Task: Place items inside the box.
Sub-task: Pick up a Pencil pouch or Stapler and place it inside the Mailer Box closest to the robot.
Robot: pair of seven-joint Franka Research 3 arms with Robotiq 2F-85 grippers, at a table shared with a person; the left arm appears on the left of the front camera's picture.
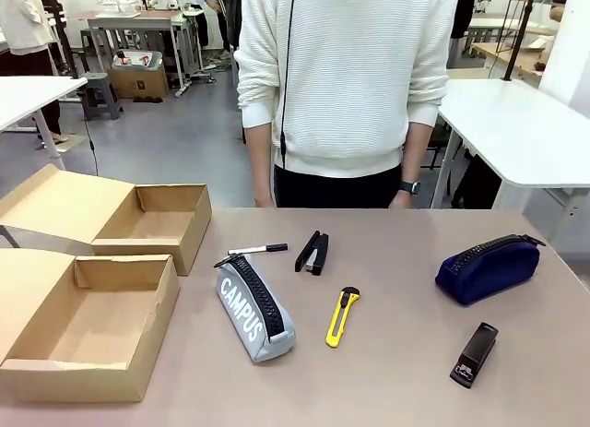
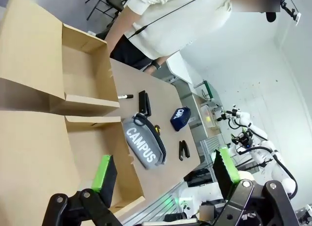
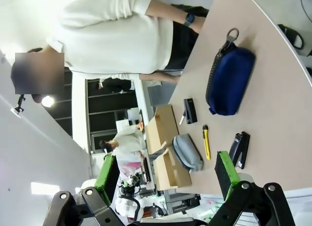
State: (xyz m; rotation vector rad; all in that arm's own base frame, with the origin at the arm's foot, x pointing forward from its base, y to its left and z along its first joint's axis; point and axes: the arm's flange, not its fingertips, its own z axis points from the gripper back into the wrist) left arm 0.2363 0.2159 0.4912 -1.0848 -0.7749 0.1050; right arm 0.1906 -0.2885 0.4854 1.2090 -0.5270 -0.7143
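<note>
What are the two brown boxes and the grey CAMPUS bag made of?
The near box and far box look like plain cardboard: matte brown, with folded flaps and creased edges. The grey pouch looks like soft woven fabric, matte, with a black zip and white printed letters; which cloth exactly is unclear.

The left gripper is hanging with its jaws spread wide. One green pad is sitting over the nearer cardboard box, and the other is lying beyond the table's edge. A second open box is standing just beside the first, flaps out. On the table, the grey pouch lettered "CAMPUS" is lying close to the nearer box. The black marker and one stapler are resting near the second box. The navy pouch and the other stapler are lying farther off — the yellow knife is showing partly past the grey pouch. A person in a white sweater is standing at the table's far side.
</note>
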